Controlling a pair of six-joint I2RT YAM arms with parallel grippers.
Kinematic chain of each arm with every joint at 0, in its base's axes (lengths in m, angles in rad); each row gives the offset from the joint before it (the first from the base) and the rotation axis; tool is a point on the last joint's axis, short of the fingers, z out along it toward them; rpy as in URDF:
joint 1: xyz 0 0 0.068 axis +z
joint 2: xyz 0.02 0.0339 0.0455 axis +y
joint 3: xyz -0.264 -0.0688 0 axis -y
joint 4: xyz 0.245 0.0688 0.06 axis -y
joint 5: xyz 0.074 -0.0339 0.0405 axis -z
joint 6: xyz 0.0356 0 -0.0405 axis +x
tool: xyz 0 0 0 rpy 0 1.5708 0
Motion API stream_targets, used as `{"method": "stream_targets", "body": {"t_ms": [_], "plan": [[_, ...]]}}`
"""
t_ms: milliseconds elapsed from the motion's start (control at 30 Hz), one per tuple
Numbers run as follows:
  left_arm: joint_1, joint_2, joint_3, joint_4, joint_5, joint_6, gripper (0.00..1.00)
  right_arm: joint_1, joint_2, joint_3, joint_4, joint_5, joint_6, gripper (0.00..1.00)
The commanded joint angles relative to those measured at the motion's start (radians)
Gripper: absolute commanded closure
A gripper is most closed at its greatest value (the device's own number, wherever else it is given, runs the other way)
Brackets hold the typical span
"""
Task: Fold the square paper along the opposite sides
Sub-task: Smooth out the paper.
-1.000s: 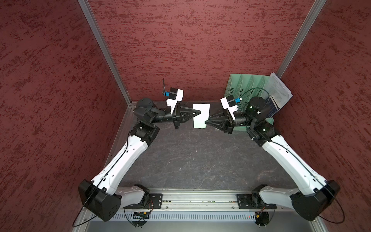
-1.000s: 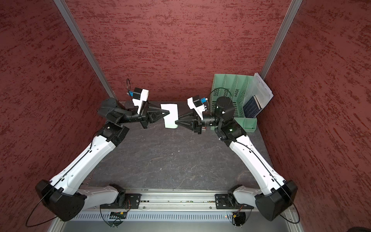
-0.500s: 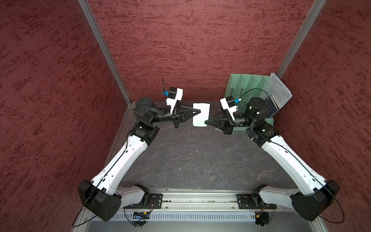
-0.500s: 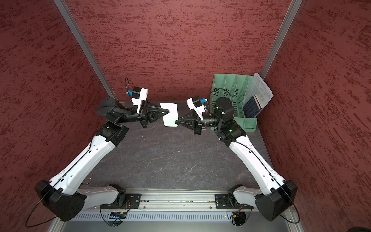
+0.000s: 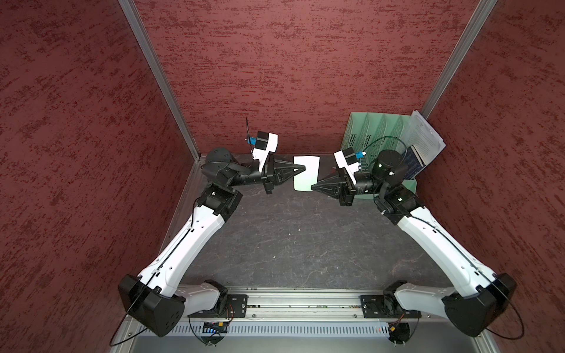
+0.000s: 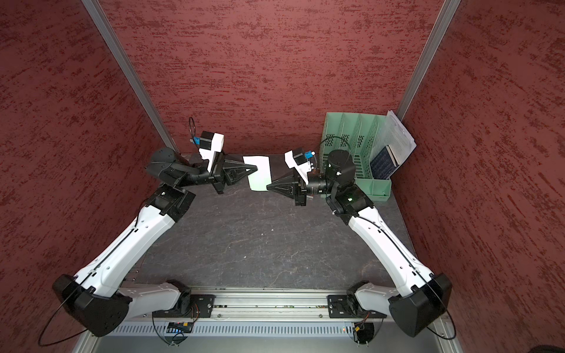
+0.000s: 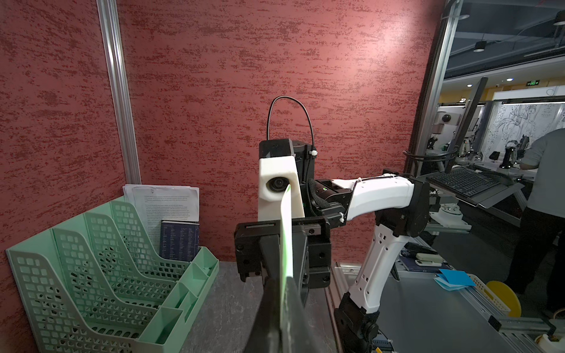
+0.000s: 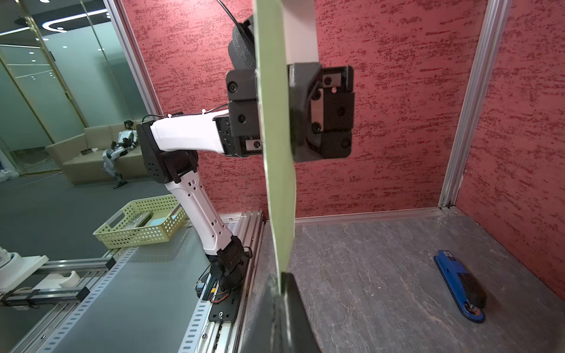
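Observation:
The square paper [image 5: 306,172] [image 6: 260,173], a pale yellow-green sheet, hangs in the air near the back wall, held between both arms. My left gripper [image 5: 303,167] [image 6: 255,167] is shut on its left edge. My right gripper [image 5: 313,186] [image 6: 268,186] is shut on its near right corner. The left wrist view shows the sheet [image 7: 286,238] edge-on, running out from the left gripper [image 7: 282,285] toward the other arm. Seen from the right wrist, the sheet [image 8: 276,137] rises from the pinched right gripper [image 8: 281,277] and covers part of the left gripper's body.
A green file organiser [image 5: 373,134] [image 7: 101,275] stands at the back right, holding white printed sheets [image 5: 425,137] and a dark blue booklet [image 5: 413,166]. A blue stapler [image 8: 461,287] lies on the dark table by the back wall. Red walls close three sides.
Both grippers keep their hold. The paper and the two gripper tips have hardly moved.

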Motion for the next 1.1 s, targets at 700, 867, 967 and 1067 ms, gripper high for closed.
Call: {"method": "stream_targets", "body": {"t_ms": [700,867,967,1067], "plan": [[0.006,-0.015,0.022,-0.001,-0.016,0.023,1.00,0.010,-0.045,-0.059,0.004,0.038,-0.003,0.62],[0.007,-0.026,0.002,-0.006,-0.038,0.026,1.00,0.011,-0.082,-0.086,-0.066,0.101,-0.051,0.24],[0.010,-0.041,-0.034,-0.029,-0.086,0.024,1.00,0.008,-0.142,-0.129,-0.106,0.191,-0.085,0.14],[0.015,-0.056,-0.083,-0.082,-0.159,0.009,1.00,0.009,-0.207,-0.150,-0.173,0.313,-0.128,0.04]]}}
